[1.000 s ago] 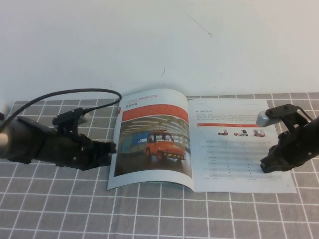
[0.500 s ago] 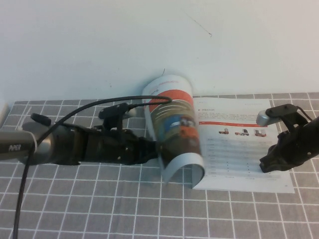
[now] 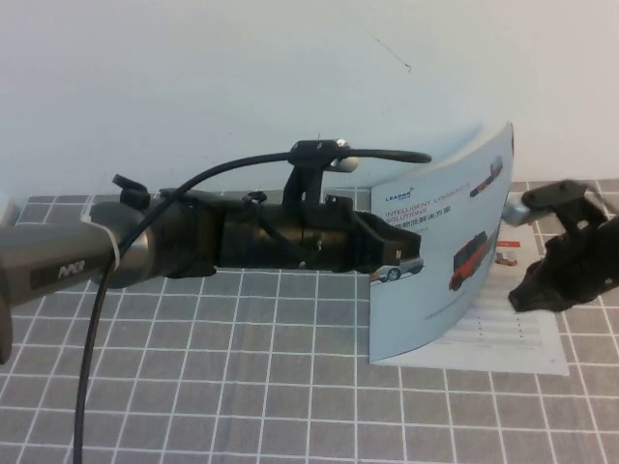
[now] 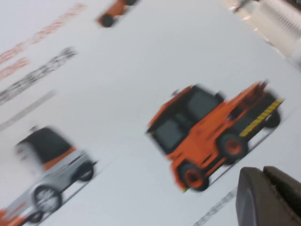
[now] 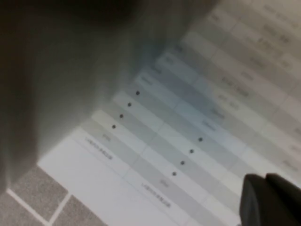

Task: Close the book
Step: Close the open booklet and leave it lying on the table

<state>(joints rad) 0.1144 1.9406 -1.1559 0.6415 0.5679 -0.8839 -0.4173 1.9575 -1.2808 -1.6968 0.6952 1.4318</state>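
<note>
Book on the grid-patterned cloth of the worktop, half closed: its cover stands raised and bowed over the spine, while the inner page lies flat on the cloth beneath it. The cover's outer face, printed with red lettering and with orange and silver vehicles, is turned away from that page. The left gripper reaches in level from the side of the book that the printed face looks toward, its tip against that face about halfway up; its jaws are clenched with nothing between them, and in the left wrist view the left gripper sits close to the printed orange truck. The right gripper is on the other side of the book, behind the raised cover, pointing down at the flat page near its outer edge, jaws likewise clenched and empty. A black cable arcs above the left arm.
</note>
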